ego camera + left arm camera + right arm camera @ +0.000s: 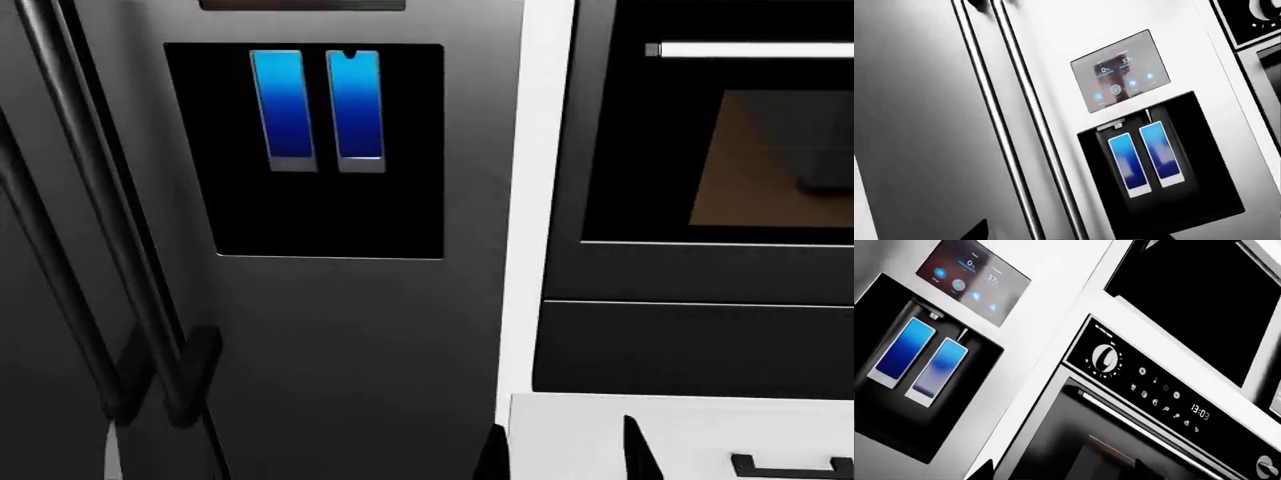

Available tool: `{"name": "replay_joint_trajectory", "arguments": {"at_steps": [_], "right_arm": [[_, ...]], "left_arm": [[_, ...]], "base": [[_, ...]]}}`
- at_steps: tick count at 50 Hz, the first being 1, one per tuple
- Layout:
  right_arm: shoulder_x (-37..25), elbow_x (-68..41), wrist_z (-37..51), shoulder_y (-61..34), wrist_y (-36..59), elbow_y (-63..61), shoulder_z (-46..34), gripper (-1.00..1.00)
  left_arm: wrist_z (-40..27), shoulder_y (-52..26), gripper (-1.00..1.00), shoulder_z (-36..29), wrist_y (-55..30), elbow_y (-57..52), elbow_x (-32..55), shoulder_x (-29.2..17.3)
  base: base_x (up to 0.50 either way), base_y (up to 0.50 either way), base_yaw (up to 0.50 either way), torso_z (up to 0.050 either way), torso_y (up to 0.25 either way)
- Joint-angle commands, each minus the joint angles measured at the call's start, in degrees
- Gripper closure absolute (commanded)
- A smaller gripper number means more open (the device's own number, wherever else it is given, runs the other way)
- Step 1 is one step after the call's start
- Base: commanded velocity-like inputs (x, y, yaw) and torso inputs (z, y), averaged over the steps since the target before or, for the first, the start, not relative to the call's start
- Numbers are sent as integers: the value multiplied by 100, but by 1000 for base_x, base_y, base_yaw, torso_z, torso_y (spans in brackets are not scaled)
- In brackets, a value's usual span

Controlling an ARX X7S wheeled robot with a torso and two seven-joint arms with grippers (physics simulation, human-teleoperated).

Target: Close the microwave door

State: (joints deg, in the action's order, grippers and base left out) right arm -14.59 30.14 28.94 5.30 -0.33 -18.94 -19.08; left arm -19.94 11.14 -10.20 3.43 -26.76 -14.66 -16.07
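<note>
microwave door [1201, 305] cropped (both grippers only partly seen)

Vertical fronts close the space ahead: fridge door [360, 340] with recessed dispenser bay [327, 215] and projecting bar handles [100, 230]; oven door [707, 140] with protruding handle [754, 50]. The microwave door [1201, 300], above the oven control panel [1154, 385], is unobstructed.
</note>
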Motion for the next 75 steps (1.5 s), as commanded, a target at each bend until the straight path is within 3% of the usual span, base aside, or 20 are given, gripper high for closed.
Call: {"name": "replay_joint_trajectory", "arguments": {"at_steps": [1,16,31,32,75], "right_arm": [[-261,907,474,484,-124,-1487,2,-100],[-286,1665,654,788,-148,-2228,-10,-100],[-353,2070,850,807,-274,-2217,-76,-100],[-337,2409,1007,826,-299,-2161,-68,-100],[-383,2338,1009,854,-213,-2239,-126,-100]], "left_arm": [[-699,1404,-100,781,165,-2182,-1132,-422],[-311,1528,-100,396,191,-2957,-2206,-247],[-334,1528,-100,369,304,-2865,-2352,-250],[-329,1530,-100,364,314,-2869,-2351,-256],[-213,1513,-100,315,351,-2891,-2563,-141]], "base": [[0,0,0,0,0],[0,0,0,0,0],[16,0,0,0,0],[457,0,0,0,0],[500,0,0,0,0]]}}
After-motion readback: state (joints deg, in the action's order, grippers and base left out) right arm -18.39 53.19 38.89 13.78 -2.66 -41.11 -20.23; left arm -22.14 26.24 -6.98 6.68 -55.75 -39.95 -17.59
